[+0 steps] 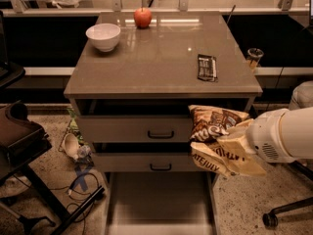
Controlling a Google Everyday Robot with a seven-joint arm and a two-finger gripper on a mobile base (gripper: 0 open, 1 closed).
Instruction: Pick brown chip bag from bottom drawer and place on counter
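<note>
- Camera view: your gripper (234,140) sits just under the front right corner of the counter (161,67), out in front of the drawers.
- The gripper is closed on the brown chip bag (215,124). The bag hides how tight the pinch is.
- The brown chip bag hangs in the air below the counter edge, lifted clear of the bottom drawer (156,199), which stands pulled out under the counter.
- The bag sticks out to the left of the gripper, with its long side lying mostly sideways.
- A pale tan piece (222,160) with letters hangs just under the brown bag and touches it. You cannot tell if it is a second bag.
- The counter top lies up and back from the gripper, so I think your next move is to lift first, then go over the edge.
- There is one arm (288,133), and it comes in from the right of the counter.
- Count with me: one brown chip bag and one bottom drawer.
- There are two drawers with black handles (132,129) under the counter.
- On the counter are one bowl (102,35), one apple (143,17) and one black wrapper (207,66).
</note>
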